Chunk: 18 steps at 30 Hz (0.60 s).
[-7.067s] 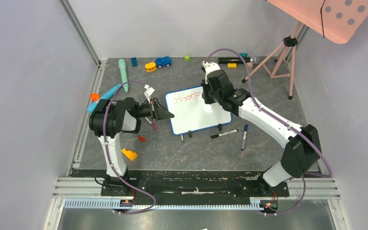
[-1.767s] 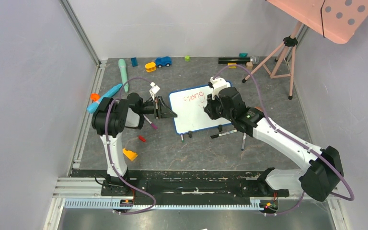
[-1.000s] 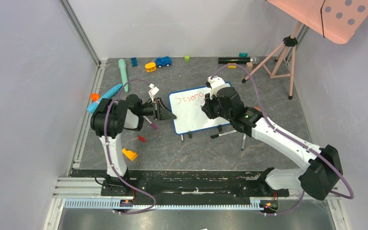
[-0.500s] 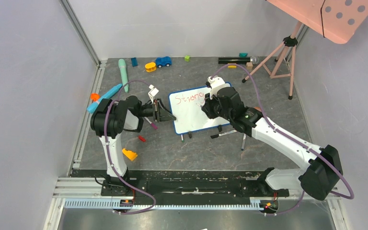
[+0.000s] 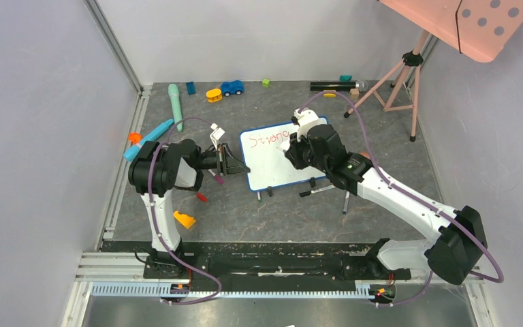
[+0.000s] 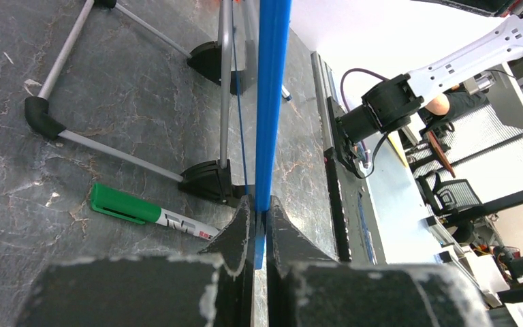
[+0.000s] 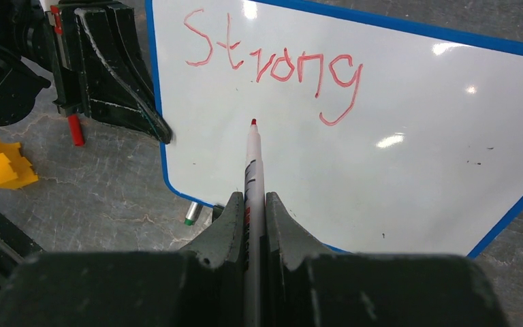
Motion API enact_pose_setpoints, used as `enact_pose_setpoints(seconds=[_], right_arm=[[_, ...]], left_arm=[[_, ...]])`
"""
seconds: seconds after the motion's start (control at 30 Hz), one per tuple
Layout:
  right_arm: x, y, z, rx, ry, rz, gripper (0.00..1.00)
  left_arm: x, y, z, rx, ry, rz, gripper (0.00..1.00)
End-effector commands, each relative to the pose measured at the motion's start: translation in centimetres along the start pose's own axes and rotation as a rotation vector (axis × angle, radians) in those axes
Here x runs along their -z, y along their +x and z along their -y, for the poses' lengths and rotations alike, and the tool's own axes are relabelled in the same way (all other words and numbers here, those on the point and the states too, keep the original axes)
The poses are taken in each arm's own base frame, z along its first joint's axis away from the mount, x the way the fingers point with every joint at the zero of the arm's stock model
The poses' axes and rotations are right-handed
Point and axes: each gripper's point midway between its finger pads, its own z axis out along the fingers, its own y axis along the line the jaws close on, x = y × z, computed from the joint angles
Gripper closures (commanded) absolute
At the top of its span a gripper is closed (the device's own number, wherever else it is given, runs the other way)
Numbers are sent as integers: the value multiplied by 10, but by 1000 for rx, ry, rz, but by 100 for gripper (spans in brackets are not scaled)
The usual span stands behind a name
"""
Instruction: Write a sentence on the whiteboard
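My left gripper (image 6: pixel 259 208) was clamped shut on the whiteboard (image 7: pixel 415 177) edge, and my right gripper (image 7: pixel 250 204) was pinching the marker (image 7: pixel 252 160). Figured the sentence (image 7: pixel 272 65) needed its next line lower down, so press lightly.

Robotics lab cell: grey walls (image 5: pixel 34 136) and aluminium rails (image 5: pixel 109 262) enclose the tabletop (image 5: pixel 259 218). Ahead of the left jaws, an office chair (image 6: pixel 460 197); right of the right jaws, a tripod (image 5: pixel 398 78).

Marbled grey table (image 5: pixel 245 218) (toys (image 5: pixel 231 87), markers (image 5: pixel 318 190), whiteboard (image 5: pixel 272 167))
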Motion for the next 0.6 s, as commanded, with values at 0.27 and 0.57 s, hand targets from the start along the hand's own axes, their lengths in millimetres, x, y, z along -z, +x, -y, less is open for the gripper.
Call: enact_pose_setpoints(seconds=[0.27,0.57], right_arm=[[1,-16,-3,-21,30,64,100],[-3,-10,-12,-4,25,48,100]], left_arm=[[0,-10,5,-87,32,-9,98],[0,-9,6,-87,33,-6,98]])
